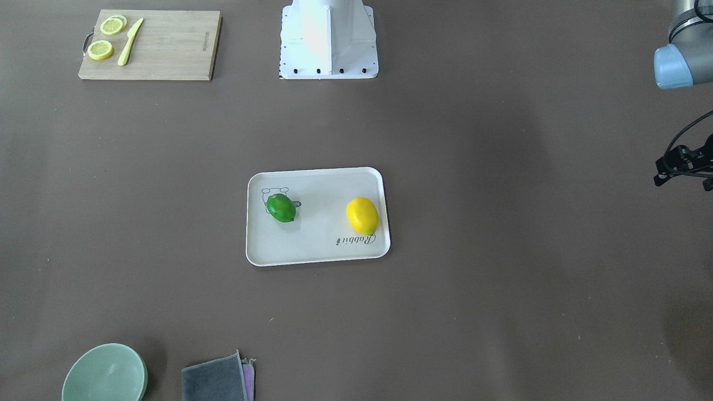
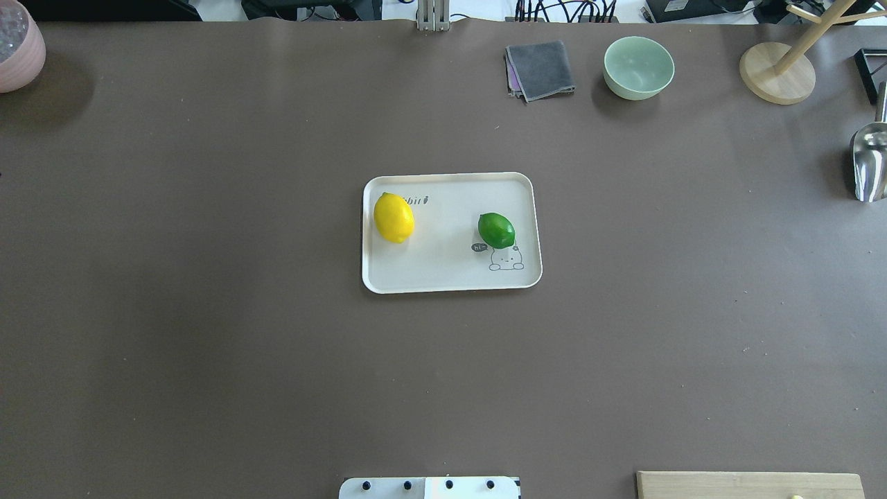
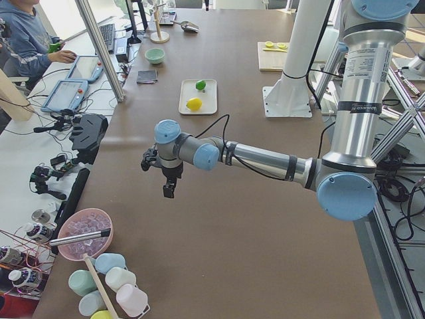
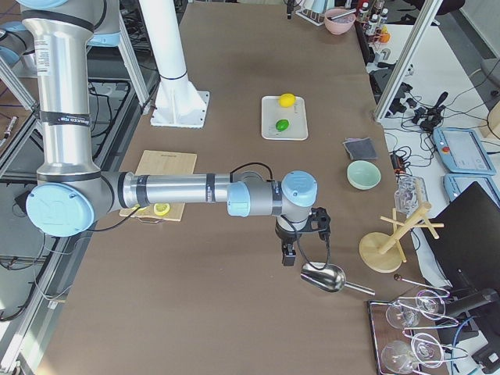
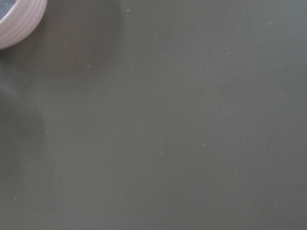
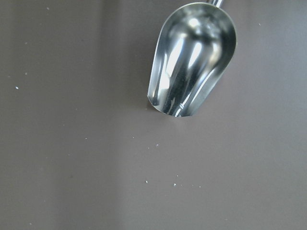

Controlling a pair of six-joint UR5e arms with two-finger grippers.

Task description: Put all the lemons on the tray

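Brown table (image 2: 208, 346): tray (image 2: 443, 260), board (image 1: 167, 50), bowl (image 2: 638, 67), seemingly cloth (image 2: 542, 68).

Table (image 2: 208, 312): plain dark brown. Tray (image 2: 429, 267): off-white, with a grey line-drawn cartoon animal and grey "Rabbit" script. Yellow lemon (image 2: 393, 217): bright, glossy. Green lemon (image 2: 496, 230): deep green, glossy. Cutting board (image 1: 172, 47): pale wood. Slices (image 1: 100, 50): yellow rind, paler centre. Knife (image 1: 130, 42): light yellow-green. Bowl (image 2: 638, 66): pale mint. Cloth (image 2: 542, 68): dark grey, purple edge. Scoop (image 6: 192, 62): mirror silver. Ribbed bowl (image 2: 17, 48): pink.
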